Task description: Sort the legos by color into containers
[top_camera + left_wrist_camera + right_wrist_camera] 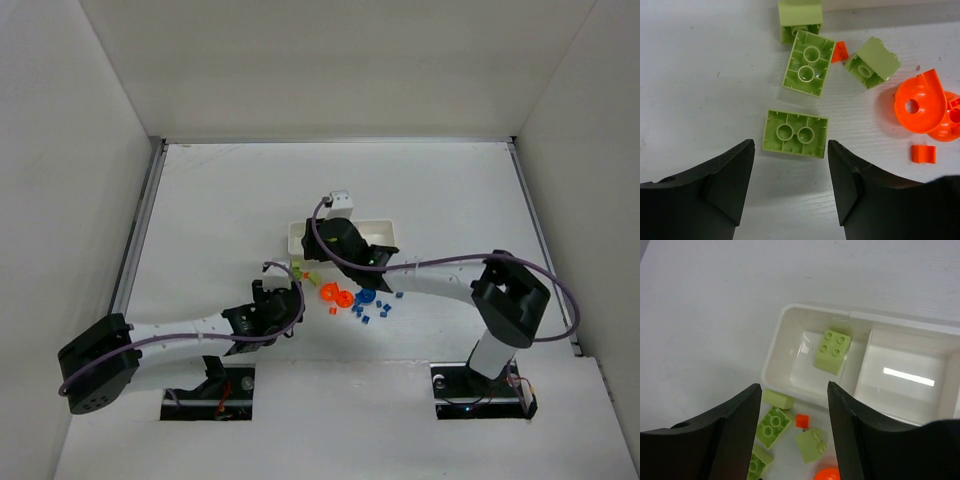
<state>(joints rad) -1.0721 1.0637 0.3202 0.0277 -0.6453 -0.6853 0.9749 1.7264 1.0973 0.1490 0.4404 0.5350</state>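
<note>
The white three-compartment tray (296, 235) lies mid-table, partly under my right arm. One lime green brick (833, 351) sits in its left compartment (785, 330); the middle compartment (900, 385) is empty. My right gripper (794, 387) is open and empty above the tray's near-left rim. My left gripper (790, 145) is open and empty, its tips on either side of the near edge of an upside-down lime green brick (795, 133). More green bricks (808, 62) (872, 62) (800, 17) lie beyond it. Orange pieces (920, 102) lie to the right, blue ones (370, 305) further right.
Small orange bits (840, 51) (923, 153) lie among the green bricks. The loose pile sits just in front of the tray, between both grippers (290, 295) (340, 240). White walls enclose the table on the left, right and back.
</note>
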